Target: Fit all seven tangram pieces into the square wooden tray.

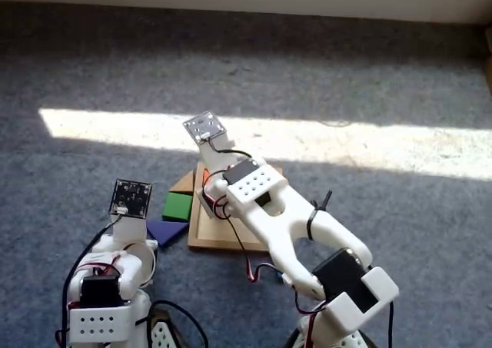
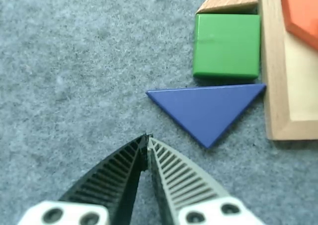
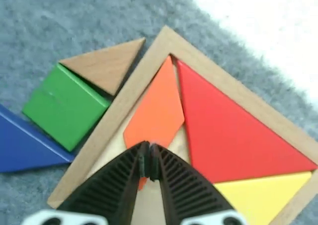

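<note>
Inside the wooden tray (image 3: pixel 137 86), my right gripper (image 3: pixel 149 160) — jaws clenched together — sits over one tip of the orange piece (image 3: pixel 156 111), which I'd nudge gently flush against the red triangle (image 3: pixel 233 130).

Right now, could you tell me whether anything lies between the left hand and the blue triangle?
Nothing visible does. Only bare grey carpet separates the shut left hand from the blue triangle. The green square lies beyond the triangle, out of the way.

No text, number or sign can be read; the tray (image 2: pixel 271 61) and pieces (image 2: pixel 227 46) are plain.
</note>
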`<state>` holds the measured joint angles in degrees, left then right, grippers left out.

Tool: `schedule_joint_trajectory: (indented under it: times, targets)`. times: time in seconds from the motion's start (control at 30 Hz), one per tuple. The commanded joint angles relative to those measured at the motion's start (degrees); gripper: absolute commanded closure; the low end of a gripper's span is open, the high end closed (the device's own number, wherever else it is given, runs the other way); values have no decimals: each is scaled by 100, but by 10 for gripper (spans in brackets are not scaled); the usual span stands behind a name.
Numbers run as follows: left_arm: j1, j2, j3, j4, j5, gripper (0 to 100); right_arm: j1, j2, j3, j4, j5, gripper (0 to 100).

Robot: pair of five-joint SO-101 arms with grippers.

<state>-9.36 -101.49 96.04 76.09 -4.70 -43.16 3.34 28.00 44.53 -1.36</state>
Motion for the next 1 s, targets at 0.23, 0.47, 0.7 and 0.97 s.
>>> schedule_joint_trajectory:
  times: [0.23, 0.47, 0.7, 0.97]
  targets:
    - [-66, -259, 119, 35, -44, 993, 75, 470, -119, -479, 53, 994]
    - [-66, -259, 119, 35, -44, 993, -48, 470, -312, -479, 26, 994]
    - [-66, -259, 119, 35, -44, 993, -286, 444, -312, -488, 53, 994]
    - [-66, -259, 119, 35, -44, 993, -136, -1314, 31, -303, 62, 994]
